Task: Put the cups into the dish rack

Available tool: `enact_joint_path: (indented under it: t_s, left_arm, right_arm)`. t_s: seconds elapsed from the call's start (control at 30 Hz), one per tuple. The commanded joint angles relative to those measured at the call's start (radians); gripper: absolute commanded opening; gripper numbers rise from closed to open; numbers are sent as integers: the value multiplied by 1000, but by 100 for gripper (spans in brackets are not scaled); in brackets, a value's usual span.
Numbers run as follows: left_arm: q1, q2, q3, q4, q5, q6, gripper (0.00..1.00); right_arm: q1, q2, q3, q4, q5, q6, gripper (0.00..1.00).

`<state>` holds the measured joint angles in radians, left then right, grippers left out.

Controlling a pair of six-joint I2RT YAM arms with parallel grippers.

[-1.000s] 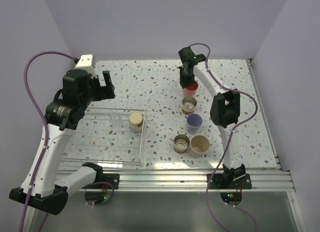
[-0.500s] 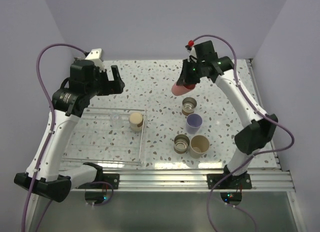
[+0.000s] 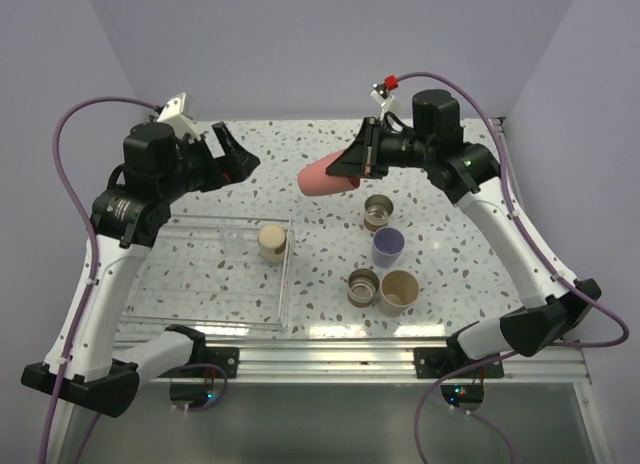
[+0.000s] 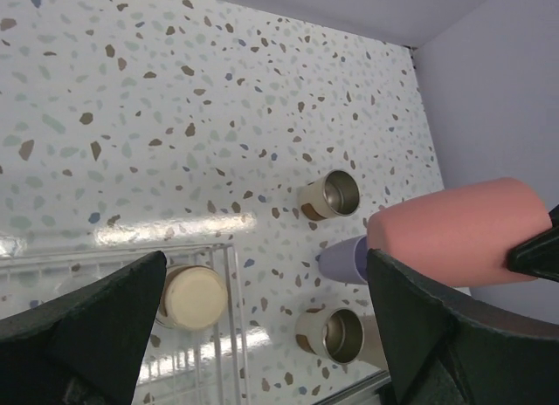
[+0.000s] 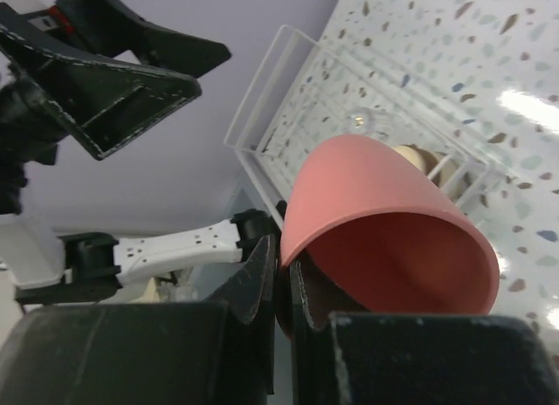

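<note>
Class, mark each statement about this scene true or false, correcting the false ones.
The right gripper pinches the coral cup by its rim. True.
The coral cup stands upright. False: it is held aloft, tipped sideways.
The left gripper is open and empty. True.
A cream cup sits in the dish rack. True.
Every cup is in the dish rack. False: the lavender cup stands on the table.

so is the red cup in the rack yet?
No, the right claw holds the red cup tilted in the air, outside the dish rack.
</note>
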<state>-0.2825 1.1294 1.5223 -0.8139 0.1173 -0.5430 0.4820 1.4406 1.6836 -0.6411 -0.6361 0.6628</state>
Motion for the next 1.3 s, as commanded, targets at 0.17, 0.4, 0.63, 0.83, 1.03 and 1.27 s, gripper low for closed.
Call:
enact_joint_path:
  t_s: [0.17,0.4,0.63,0.83,1.03,1.27]
  left_arm:
    - [-1,-221,-200,255,96,-268,100]
    - [0,-246,-286,484,312,-345,100]
    - [0,-266,-332,640,378,-365,100]
    - [2,-289,-416,768,406,-411,100]
    - [2,-324,-448,960,429,-457,100]
    - [2,-332,-476,984,443,-468,100]
  right_arm:
    - [27,-55,-93,383,-195,335,0]
    - [27,-75,-350,1009,-194,829,0]
    - [30,-25,-341,1233,-145,1014,0]
    - [49,-3,-343,1350,-117,1126,0]
    - [87,33,-340,1371,-109,1137,0]
    - [122,83,-343,1446,-96,1181,0]
